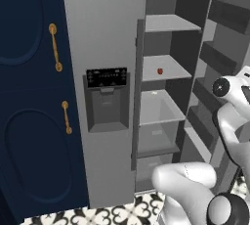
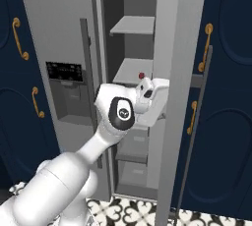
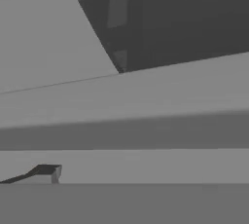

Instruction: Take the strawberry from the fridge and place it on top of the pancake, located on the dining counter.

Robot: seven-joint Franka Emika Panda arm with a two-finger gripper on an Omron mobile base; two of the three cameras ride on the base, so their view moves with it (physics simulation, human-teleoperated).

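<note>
The grey fridge (image 1: 105,33) stands with its right door swung open, baring grey shelves. The tiny red strawberry (image 1: 159,71) lies on the second shelf from the top (image 1: 165,67), near its front; from the right it shows as the strawberry (image 2: 141,75). My gripper (image 2: 155,91) hangs in the fridge opening just below and to the right of the fruit, partly behind the open door's edge (image 2: 170,97). In the hand view one dark fingertip (image 3: 46,172) rises at the lower left before a grey shelf edge (image 3: 146,130), with nothing between the jaws. The pancake and the dining counter are out of view.
Navy cabinets with gold handles (image 1: 55,47) flank the fridge on both sides. The shut left door carries a black panel and dispenser recess (image 1: 106,99). Door bins (image 1: 215,57) line the open door. Patterned floor tiles (image 1: 112,214) lie below.
</note>
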